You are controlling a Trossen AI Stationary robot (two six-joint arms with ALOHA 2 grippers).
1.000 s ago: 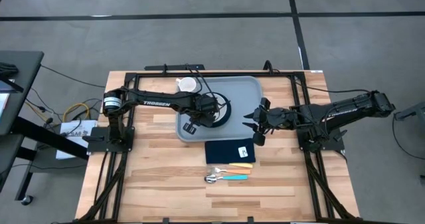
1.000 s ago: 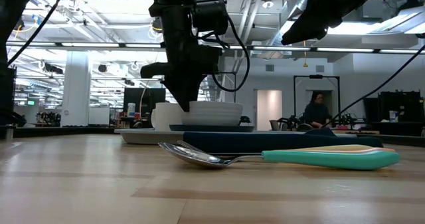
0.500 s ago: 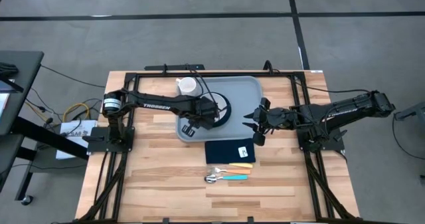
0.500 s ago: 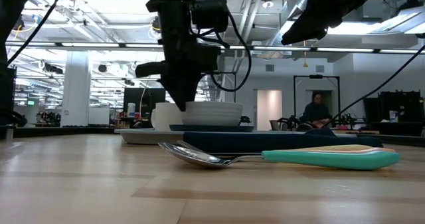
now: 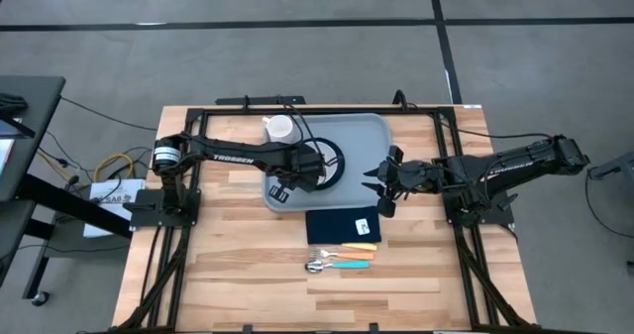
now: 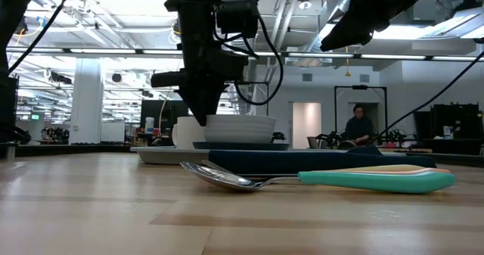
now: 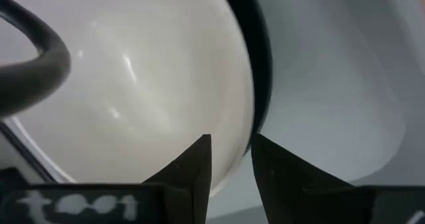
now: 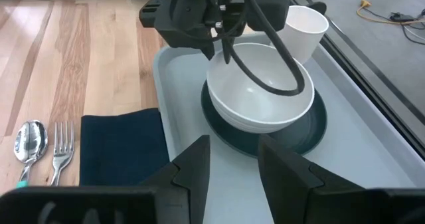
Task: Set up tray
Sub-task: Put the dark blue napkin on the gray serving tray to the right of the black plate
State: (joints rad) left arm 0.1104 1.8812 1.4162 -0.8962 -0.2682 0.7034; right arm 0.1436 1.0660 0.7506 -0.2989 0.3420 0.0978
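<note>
A white bowl sits on the round dark teal plate, which lies on the grey-blue tray. A white cup stands upright in the tray's far left corner. My left gripper is at the bowl's left rim, partly open around it; it also shows in the low view and in the right wrist view. My right gripper hovers over the tray's right part, touching nothing, its fingers a narrow gap apart. My left gripper has the bowl's rim on its left side between its fingers, one finger inside the bowl and one outside. The fingers come from above, pointing down. The bowl rests upright on the plate.
A dark navy napkin lies flat on the wood just near of the tray. Near of it lie a spoon, a fork and a yellow-handled utensil. Bare wood stretches left of the napkin. A person stands in the room beyond.
My left gripper has shifted a little toward the table's left, staying at the bowl's left rim, and more of the bowl now shows in both views. The bowl's right edge has stayed in place. My right arm has kept still.
</note>
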